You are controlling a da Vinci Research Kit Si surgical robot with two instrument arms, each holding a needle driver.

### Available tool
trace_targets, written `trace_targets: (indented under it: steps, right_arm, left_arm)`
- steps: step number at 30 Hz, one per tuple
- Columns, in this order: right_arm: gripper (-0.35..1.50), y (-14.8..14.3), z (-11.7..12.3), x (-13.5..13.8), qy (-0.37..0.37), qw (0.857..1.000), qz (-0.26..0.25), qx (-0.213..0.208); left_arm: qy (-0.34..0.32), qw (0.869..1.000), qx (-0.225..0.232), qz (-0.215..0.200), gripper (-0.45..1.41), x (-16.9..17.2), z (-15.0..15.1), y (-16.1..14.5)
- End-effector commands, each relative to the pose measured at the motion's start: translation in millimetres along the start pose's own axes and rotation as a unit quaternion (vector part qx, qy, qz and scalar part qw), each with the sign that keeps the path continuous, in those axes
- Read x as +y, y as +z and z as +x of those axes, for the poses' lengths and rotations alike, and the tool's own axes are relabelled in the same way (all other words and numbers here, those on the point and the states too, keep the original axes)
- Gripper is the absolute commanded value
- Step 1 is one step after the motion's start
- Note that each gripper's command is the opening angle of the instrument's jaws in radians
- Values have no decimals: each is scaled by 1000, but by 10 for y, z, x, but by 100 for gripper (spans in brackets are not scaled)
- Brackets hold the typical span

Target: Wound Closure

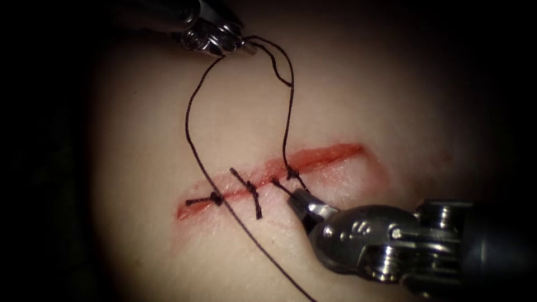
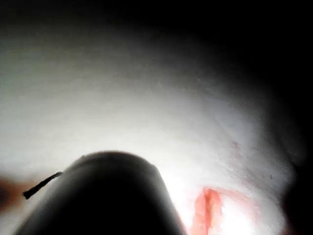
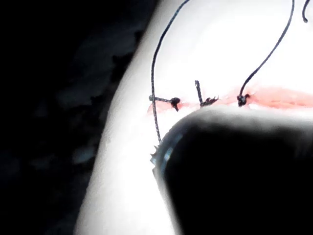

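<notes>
The tissue [image 1: 391, 100] has a red cut [image 1: 324, 155] running from lower left to upper right. Three dark stitches cross it: a left one [image 1: 215, 197], a middle one [image 1: 251, 191] and a right knot [image 1: 291, 174]. Beyond the cut, my left tool [image 1: 249, 47] is shut on the thread [image 1: 286, 117], which drops to the right knot. A second strand [image 1: 189, 134] sweeps down past the left stitch. On the near side of the cut, my right tool [image 1: 293, 197] is shut on the short thread end [image 1: 281, 186] beside that knot. I cannot tell where the needle is.
Red fluid lines the cut's open right part [image 1: 341, 151]. The right wrist view has the stitches [image 3: 208, 101] and a strand [image 3: 154, 73] above the dark tool body [image 3: 234, 166]. The left wrist view has a thread bit [image 2: 41, 186] and the cut [image 2: 208, 210].
</notes>
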Motion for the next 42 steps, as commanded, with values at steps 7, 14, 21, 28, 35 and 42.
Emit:
trace_targets:
  steps: [7, 14, 21, 28, 35, 42]
  right_arm:
    - [-35, 18, -27, 20, -198, 956, 197, 94]
    - [-35, 32, -32, 23, -172, 949, 233, 128]
    - [-35, 49, -49, 21, -72, 938, 309, 138]
    - [-35, 55, -52, 10, -36, 923, 351, 152]
    - [-35, 47, -51, -12, 34, 901, 403, 156]
    - [-35, 41, -58, -31, 100, 880, 450, 112]
  left_arm:
    - [3, 996, 31, 83, -45, -8, 22, 23]
    - [-22, 989, 47, 141, -45, -25, 25, 21]
    - [-107, 968, 66, 218, -45, -52, 31, -9]
    - [-83, 964, 35, 252, -45, -64, 30, 6]
    - [-69, 964, 20, 256, -45, -57, 27, 23]
    - [-62, 960, 20, 273, -45, -56, 28, 24]
